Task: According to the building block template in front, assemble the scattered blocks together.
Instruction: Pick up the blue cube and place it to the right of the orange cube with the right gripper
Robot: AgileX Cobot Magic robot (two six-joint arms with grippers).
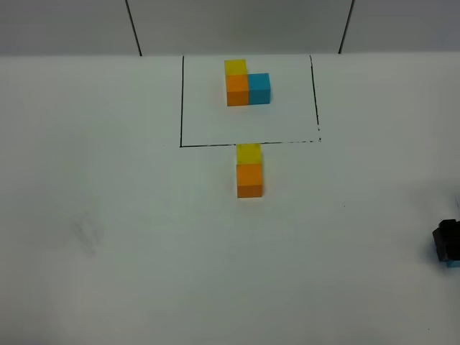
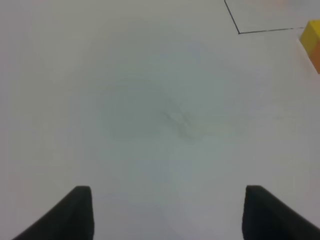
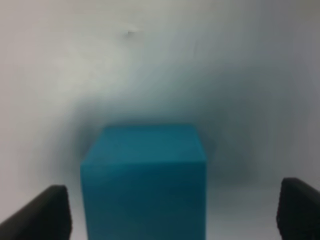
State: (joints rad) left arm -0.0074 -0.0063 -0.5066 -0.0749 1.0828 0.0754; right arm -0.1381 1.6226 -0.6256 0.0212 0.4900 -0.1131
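**Two blocks joined below the frame, blue block between open right jaws**

A white table fills the high view. At its far middle a thin black frame encloses the template. This is an L of three cubes, with yellow farthest, orange touching it on the near side, and blue touching the orange on the right.

Just outside the frame's near line sit two loose blocks in a column. The yellow block touches or overlaps that line, and the orange block touches the yellow's near face. Both lie roughly in line with the template's yellow and orange cubes.

The blue block is well apart from them, at the table's right edge. Only a blue sliver shows there under the right gripper. In the right wrist view the jaws stand apart with the block between them, and a gap shows on each side.

The left gripper hangs over bare table, its jaws partly open and holding nothing. The yellow and orange blocks and a frame corner show at the edge of its view.
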